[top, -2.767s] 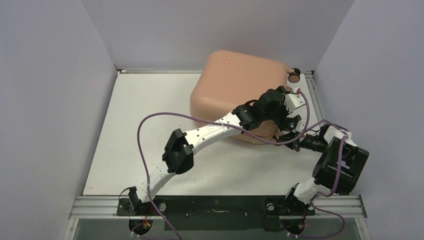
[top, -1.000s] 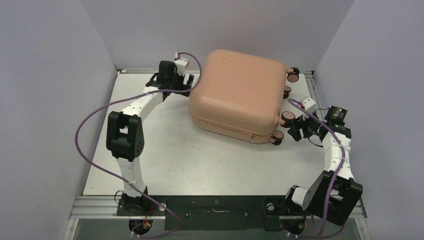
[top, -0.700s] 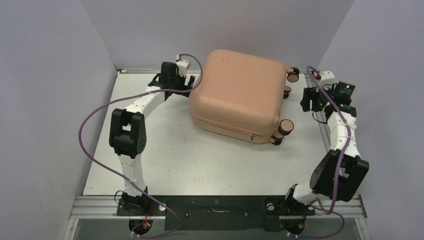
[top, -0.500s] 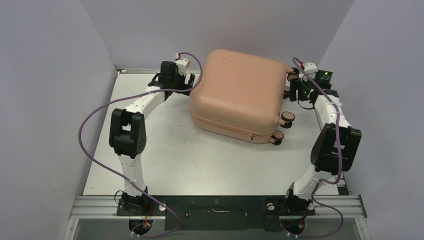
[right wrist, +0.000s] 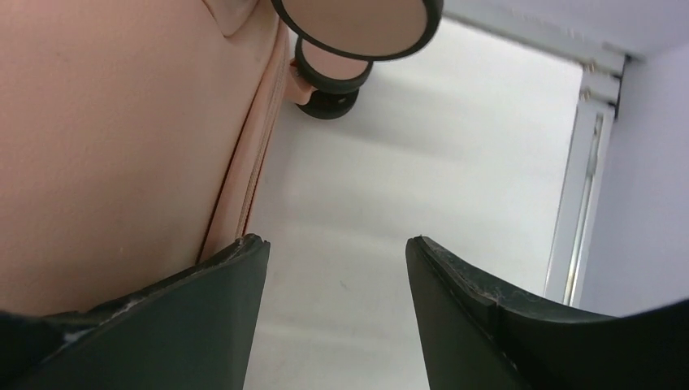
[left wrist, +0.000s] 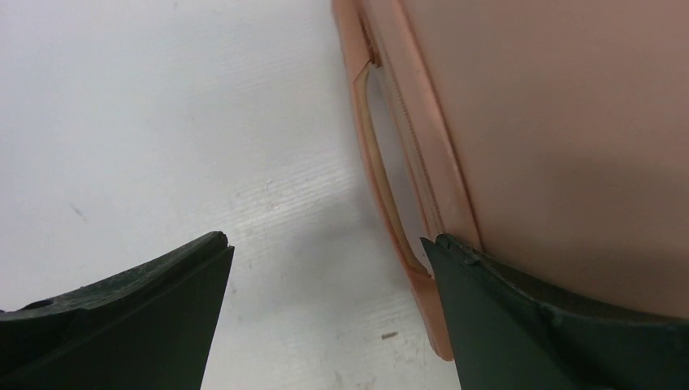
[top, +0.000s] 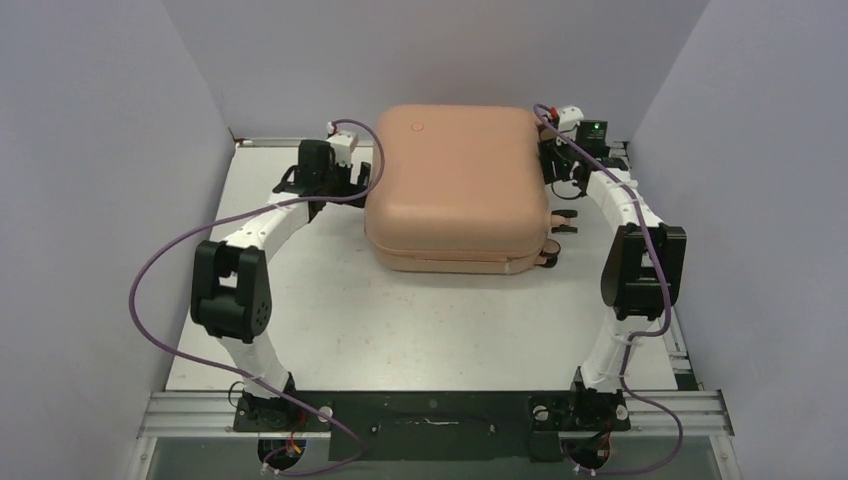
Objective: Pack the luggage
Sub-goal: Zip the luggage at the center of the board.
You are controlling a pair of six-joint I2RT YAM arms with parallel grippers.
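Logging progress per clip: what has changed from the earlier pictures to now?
The luggage turned counterclockwise and slid left. The left end effector went from over its right end to its left side; the right end effector swung from the near wheels to the far right corner. Nothing grasped; both open, luggage still shut.

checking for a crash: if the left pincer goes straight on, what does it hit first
Probably the table, which fills the gap ahead of the left pincer. The luggage sits close beside it and might be scraped. Depth is unclear.
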